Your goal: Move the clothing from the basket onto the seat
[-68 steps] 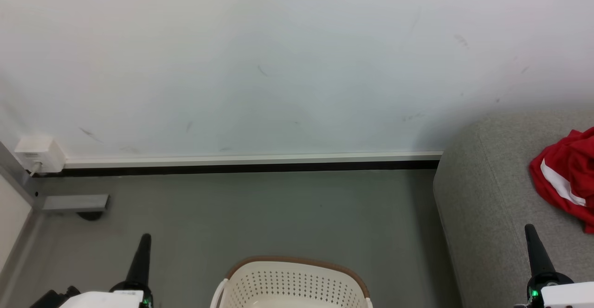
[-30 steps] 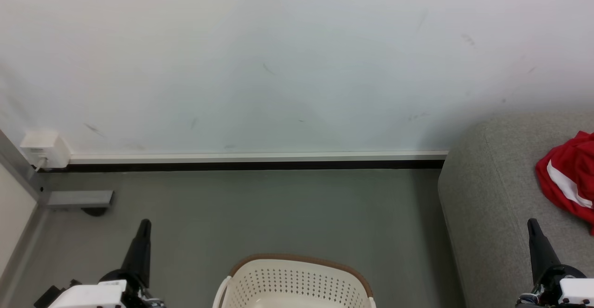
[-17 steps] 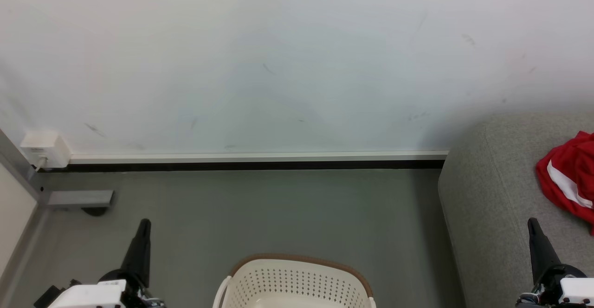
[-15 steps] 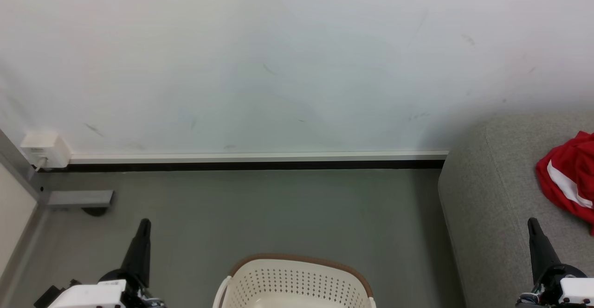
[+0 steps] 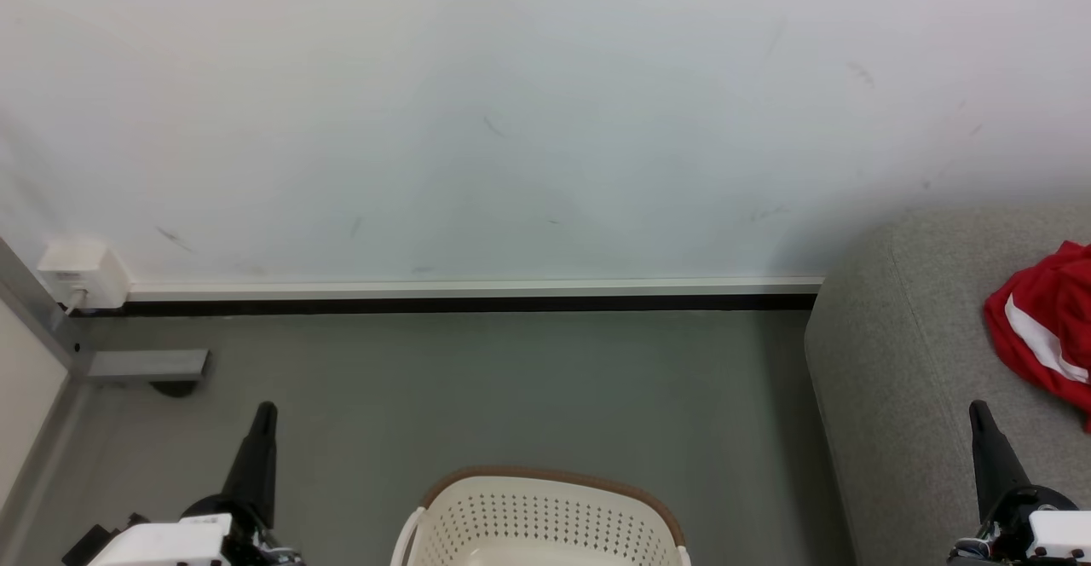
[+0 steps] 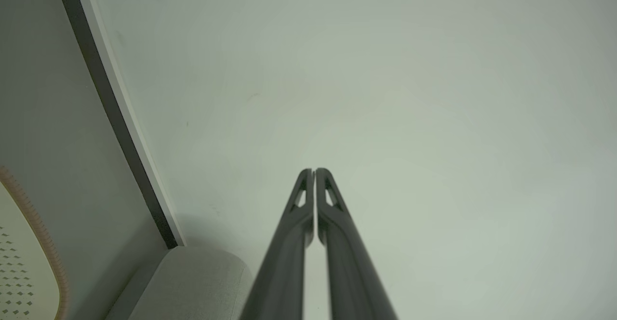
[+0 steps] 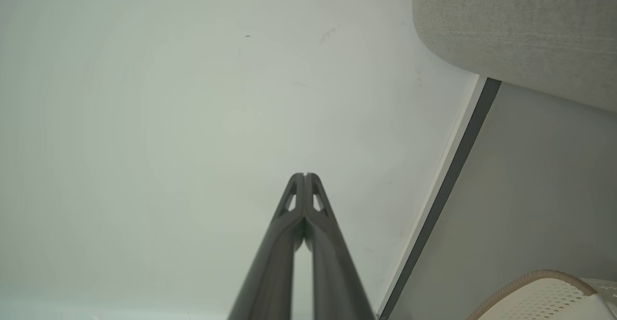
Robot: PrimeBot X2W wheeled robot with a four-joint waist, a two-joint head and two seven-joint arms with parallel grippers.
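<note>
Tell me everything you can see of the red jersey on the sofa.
The jersey is bright red soft fabric with a white trim band slanting across it. It lies crumpled in loose folds on top of the light-grey sofa, at the head view's right edge, which cuts part of it off. Only the sofa is seen touching it; the right gripper, shut, stands apart below it in that view. No lettering can be made out.

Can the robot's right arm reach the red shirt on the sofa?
Probably yes: in the head view the right gripper is near the clothing, with just bare seat between. It is shut.
</note>
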